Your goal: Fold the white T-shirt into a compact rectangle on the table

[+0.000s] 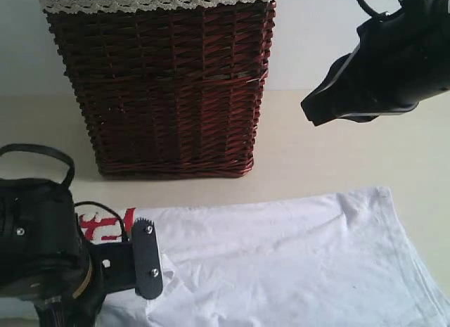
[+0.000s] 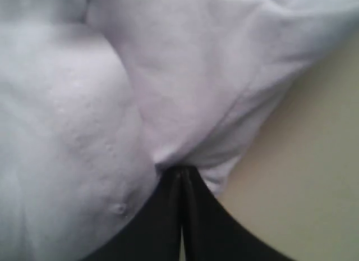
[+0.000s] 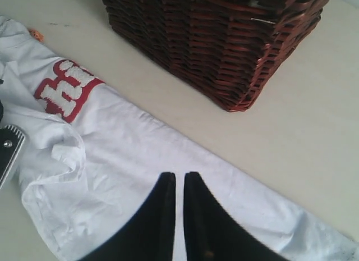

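White T-shirt (image 1: 281, 257) lies spread on worktop (image 1: 316, 158), in front of wicker basket (image 1: 162, 88). Left gripper (image 2: 180, 170) is clamped on a fabric edge at its very tips. The bite looks shallow: cloth may slip out on lifting, or only one layer may come up. Right gripper (image 3: 179, 179) hangs above, jaws nearly together, empty. A one-sided pull could skew the fold.

You can see big fuzzy white letters (image 3: 64, 90) with red edges on the white T-shirt (image 3: 140, 154). In the right wrist view the first one looks like an H. The cloth is bent there, so you cannot read the rest. In the exterior view only bits of them show. The little orange label (image 3: 36, 34) is too small to read.
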Controlling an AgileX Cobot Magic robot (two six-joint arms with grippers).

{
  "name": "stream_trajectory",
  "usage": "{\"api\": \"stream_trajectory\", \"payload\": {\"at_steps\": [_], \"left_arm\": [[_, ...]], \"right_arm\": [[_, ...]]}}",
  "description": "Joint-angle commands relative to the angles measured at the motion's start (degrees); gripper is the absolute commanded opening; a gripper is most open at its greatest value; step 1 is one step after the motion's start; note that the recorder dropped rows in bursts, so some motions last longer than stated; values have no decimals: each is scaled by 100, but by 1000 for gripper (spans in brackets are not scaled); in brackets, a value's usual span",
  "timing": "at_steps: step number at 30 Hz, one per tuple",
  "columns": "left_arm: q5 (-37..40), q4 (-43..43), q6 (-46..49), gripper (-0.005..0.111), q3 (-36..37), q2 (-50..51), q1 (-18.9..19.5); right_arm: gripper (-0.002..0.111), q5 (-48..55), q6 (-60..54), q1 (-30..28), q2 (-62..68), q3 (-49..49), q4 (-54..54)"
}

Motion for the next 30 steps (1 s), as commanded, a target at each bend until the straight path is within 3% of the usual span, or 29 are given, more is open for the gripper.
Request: {"api": "stream_trajectory", "payload": {"at_steps": [1,10,16,19,25,27,30], "left_arm": [[-209,549,-178,0,-330,28,60],[-595,2541,-1357,0,-608,209,147],[-595,3218,-2515,0,-923,493,754],[-555,3177,-2713,0,-1097,396,798],[-445,2678,-2711,0,-1251,-477,403],[-445,1936,-2571,0,-1229,-783,296],[-487,282,-1077,0,-1051,-898,147]], "right_arm": [[8,4,0,7,-37,-51,-4],[8,-37,0,7,-37,-51,-4],[8,-43,0,7,-37,-51,-4],[8,-43,0,7,-37,-51,-4],[8,12,0,7,-37,-51,-4],[8,19,0,7,-37,-51,-4],[8,45,0,7,-37,-51,-4]]}}
